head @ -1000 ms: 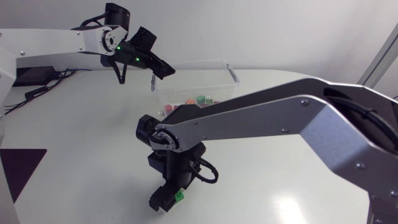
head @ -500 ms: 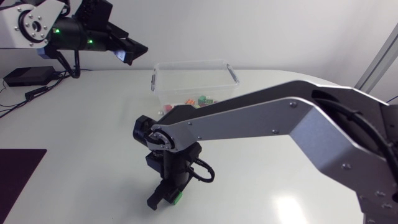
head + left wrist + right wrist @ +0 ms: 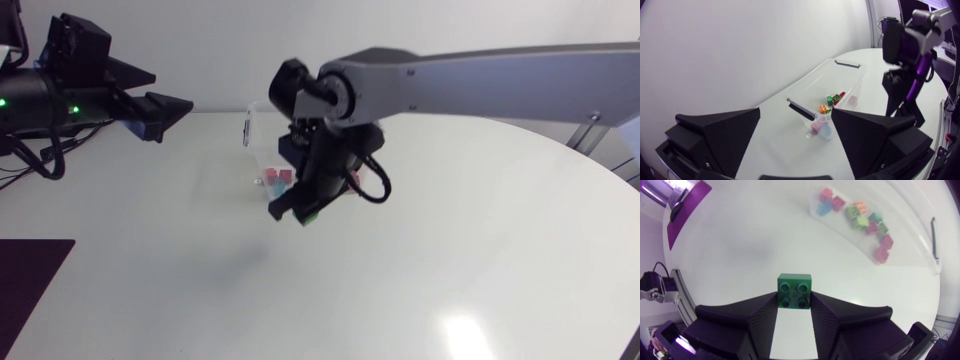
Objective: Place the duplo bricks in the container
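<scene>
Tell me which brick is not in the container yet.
The green brick, clamped in the right pincer above the table. All the other bricks lie inside the clear container.

You've got a white table (image 3: 480, 260) that is smooth and glossy, with a bright glare spot and soft reflections on it. The container (image 3: 840, 82) is thin clear plastic with shiny, slightly hazy walls and dark strip handles on the rim. The green brick (image 3: 794, 291) is hard moulded plastic, smooth, with a low sheen on the studs. The loose bricks (image 3: 867, 222) in the container are the same smooth plastic in mixed colours. Your right claw (image 3: 293, 213) and left claw (image 3: 172, 118) are matte black, plastic-looking, no shine. The right arm link (image 3: 480, 70) is silver-grey with a satin metal look and small dark screws. The wrist cable (image 3: 375, 185) is black and rubbery-looking.
</scene>
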